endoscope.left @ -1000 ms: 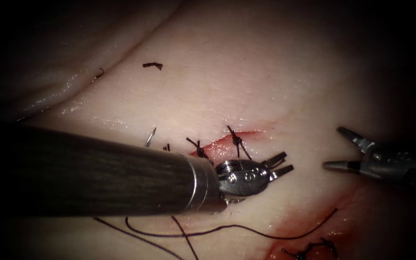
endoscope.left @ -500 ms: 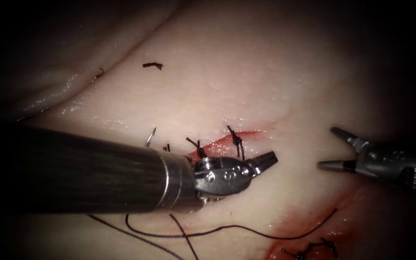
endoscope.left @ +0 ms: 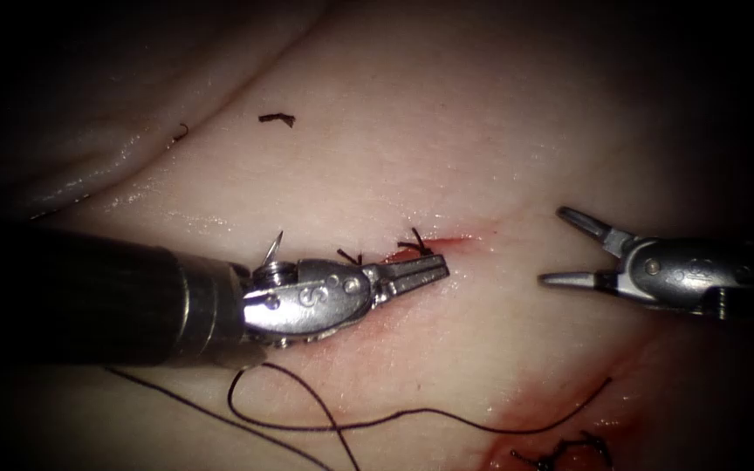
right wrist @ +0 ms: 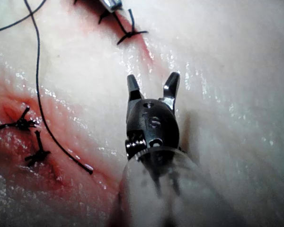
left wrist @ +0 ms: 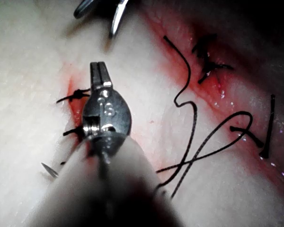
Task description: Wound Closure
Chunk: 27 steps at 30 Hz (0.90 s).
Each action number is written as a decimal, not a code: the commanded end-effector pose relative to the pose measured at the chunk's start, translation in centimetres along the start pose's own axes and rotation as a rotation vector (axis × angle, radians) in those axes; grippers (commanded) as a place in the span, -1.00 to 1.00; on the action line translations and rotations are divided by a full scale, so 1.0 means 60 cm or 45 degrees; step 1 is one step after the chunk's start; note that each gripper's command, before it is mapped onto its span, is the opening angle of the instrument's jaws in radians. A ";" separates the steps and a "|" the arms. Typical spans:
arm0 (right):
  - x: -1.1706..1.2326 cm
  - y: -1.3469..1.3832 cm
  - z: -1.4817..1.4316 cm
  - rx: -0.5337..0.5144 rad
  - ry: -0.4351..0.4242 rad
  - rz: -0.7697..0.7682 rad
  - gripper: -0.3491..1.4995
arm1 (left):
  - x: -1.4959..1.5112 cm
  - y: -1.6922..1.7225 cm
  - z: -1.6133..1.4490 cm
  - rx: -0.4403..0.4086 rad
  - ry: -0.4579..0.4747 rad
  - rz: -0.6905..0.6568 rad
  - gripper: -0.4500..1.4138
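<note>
My left tool point(endoscope.left: 434, 270) comes in from the left and lies over the cut point(endoscope.left: 447, 239). Its jaws are shut with nothing seen between them, the tips beside a dark knot point(endoscope.left: 415, 247). The needle's pointed end point(endoscope.left: 274, 247) sticks up left of the cut, just behind this tool's wrist. The rest of its curve is hidden, so I cannot tell whether it is in the tissue. Neither tool holds it. My right tool point(endoscope.left: 558, 248) hovers right of the cut, jaws open and empty. The left wrist view shows the shut jaws point(left wrist: 99, 71) and needle tip point(left wrist: 49, 170); the right wrist view shows the open jaws point(right wrist: 153, 84).
Loose thread point(endoscope.left: 351, 424) loops over the tissue below the left tool and runs toward a patch of red fluid point(endoscope.left: 551, 419) with more knots point(endoscope.left: 560, 452). A second knot point(endoscope.left: 351, 257) sits on the cut. A cut thread end point(endoscope.left: 276, 118) lies far up on the tissue.
The left tool has drawn back to the left and shut its jaws, which were open a second ago. The right tool has moved left and slightly up, still open.
</note>
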 end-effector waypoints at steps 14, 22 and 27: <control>0.0033 -0.0045 0.0092 0.001 0.077 -0.089 0.73 | -0.0037 -0.0017 -0.0004 -0.200 0.158 0.004 -1.00; 0.0052 -0.0063 0.0126 -0.044 0.120 -0.198 0.71 | -0.0039 -0.0018 -0.0012 -0.222 0.163 0.008 -1.00; 0.0065 -0.0079 0.0148 -0.021 0.152 -0.241 0.71 | -0.0039 -0.0018 -0.0013 -0.231 0.166 0.009 -1.00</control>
